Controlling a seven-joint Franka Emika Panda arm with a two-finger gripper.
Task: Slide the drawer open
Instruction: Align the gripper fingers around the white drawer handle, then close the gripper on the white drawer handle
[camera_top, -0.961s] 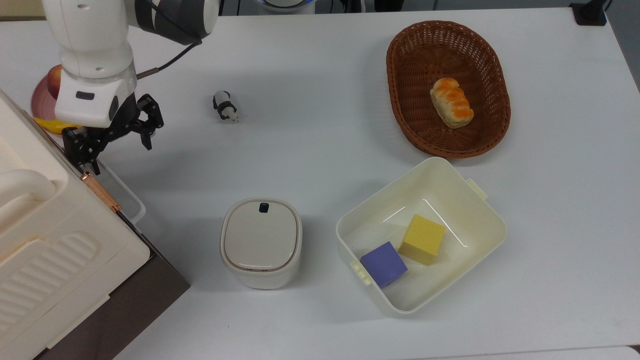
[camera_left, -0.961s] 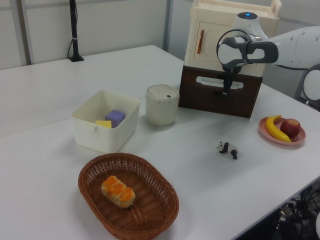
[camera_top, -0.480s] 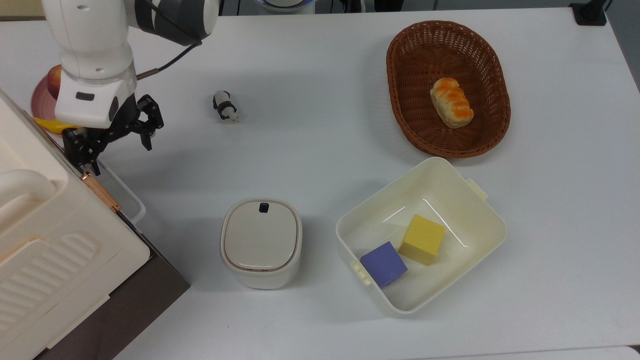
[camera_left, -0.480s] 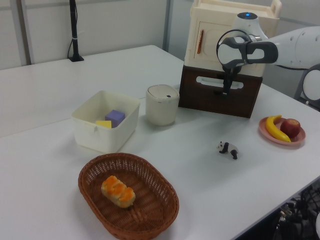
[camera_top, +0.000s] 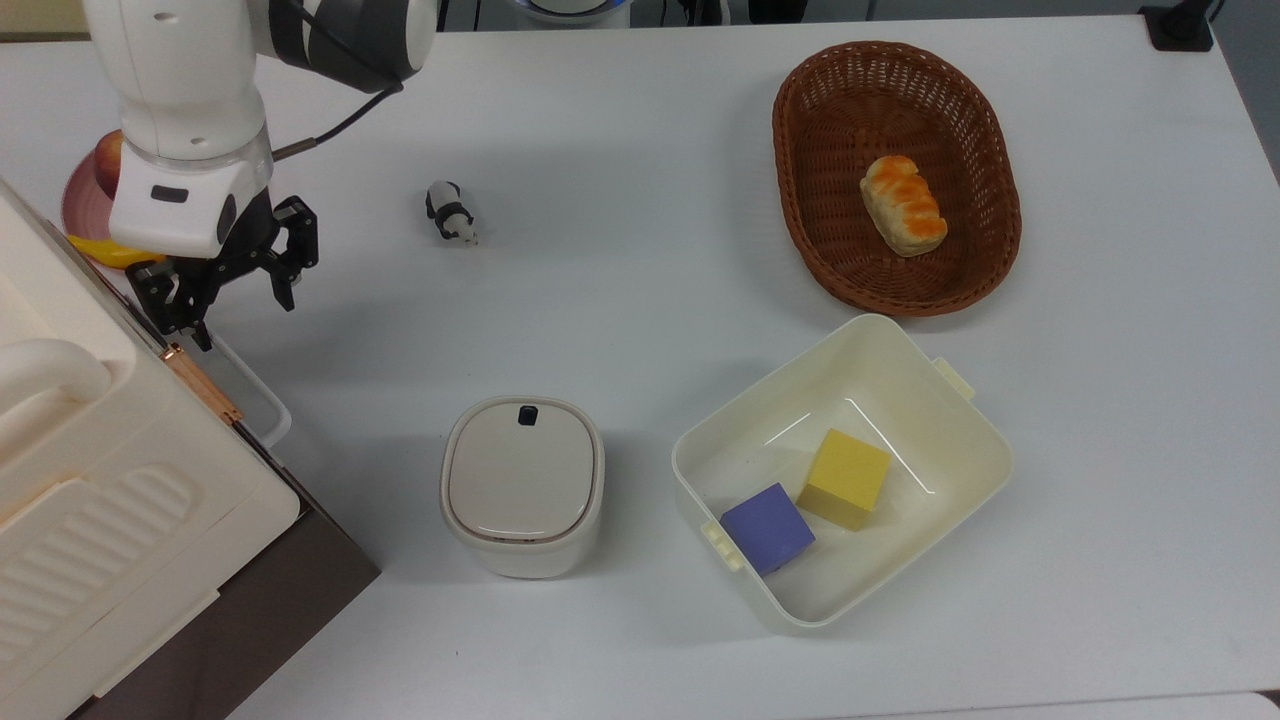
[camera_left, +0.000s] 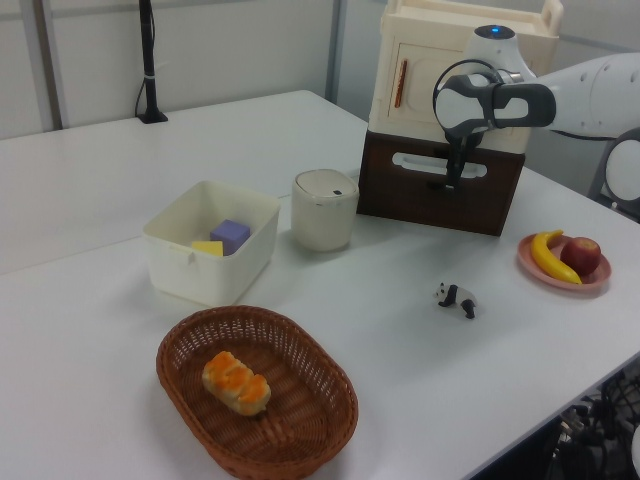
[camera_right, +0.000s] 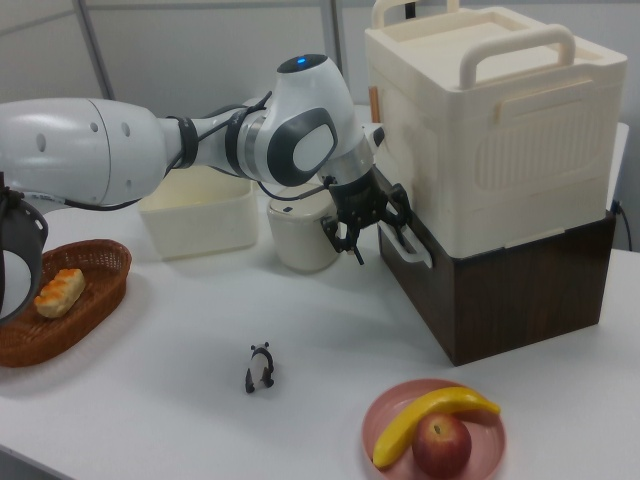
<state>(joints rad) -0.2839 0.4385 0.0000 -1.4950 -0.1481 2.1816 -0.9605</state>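
Note:
The drawer (camera_top: 300, 585) has a dark brown front panel and sits shut under a cream case. Its white loop handle (camera_top: 262, 398) sticks out toward the table. My gripper (camera_top: 235, 295) is open and is down around the handle's bar, one finger inside the loop and the other on the table side. In the left view the gripper (camera_left: 455, 178) hangs in front of the drawer (camera_left: 420, 198), right at the handle (camera_left: 415, 160). In the right view the gripper (camera_right: 372, 232) points down at the handle (camera_right: 408, 245) on the drawer (camera_right: 425, 295).
The ribbed cream case (camera_top: 90, 480) stands on the drawer unit. A lidded white canister (camera_top: 522, 485) is close by. A cream bin (camera_top: 950, 440) holds two cubes. A wicker basket (camera_top: 800, 200) holds bread. A toy panda (camera_top: 452, 212) and a fruit plate (camera_right: 385, 415) lie near the arm.
The gripper has shifted slightly toward the handle and its fingers have drawn a little closer together. The drawer has not moved.

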